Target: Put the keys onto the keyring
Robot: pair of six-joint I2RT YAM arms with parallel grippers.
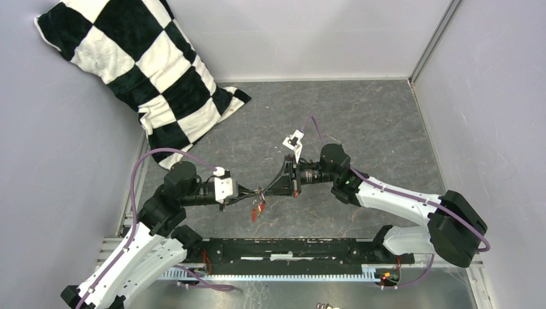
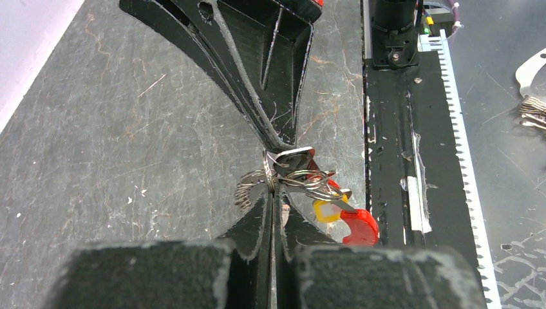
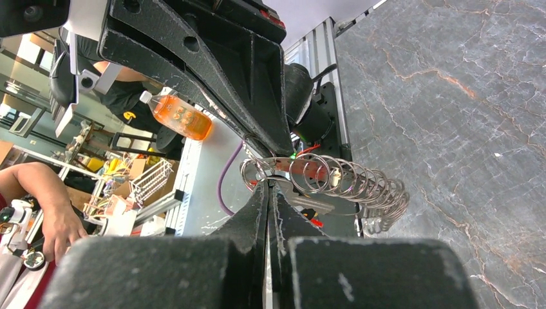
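Holding the work clear of the worktop [image 1: 360, 122] appears to be the reason for the present pose: the two arms meet tip to tip above its near middle, so the assembly hangs free and nothing drags on the surface. The left claw [image 2: 273, 196] is pressed together on the wire of the keyring [image 2: 252, 187], whose turns fan out just beside the grip; this fixes the ring as the steady part. The right claw [image 2: 281, 143], coming in from the opposite side, is likewise pressed together, on what reads as the silvery blade [image 2: 291, 156] of one key lying against the ring; the exact contact is hidden by the fingertips. Opposed grips of this kind let one arm brace the ring while the other works a key along the wire. The red-headed key [image 2: 357, 226] and the yellow-headed key [image 2: 326, 210] dangle below the ring, just beside each other, and look already threaded. The worktop is a dark grey, marbled sheet with scratches and pale flecks. A black rail [image 1: 290, 251] carrying the arm bases runs along its near edge. Plain pale walls [image 1: 309, 32] enclose the left, far and right sides, and a black-and-white chequered cushion [image 1: 148, 71] leans in the far left corner, well apart from the claws. Along both arms loop purple cables [image 1: 161, 150].
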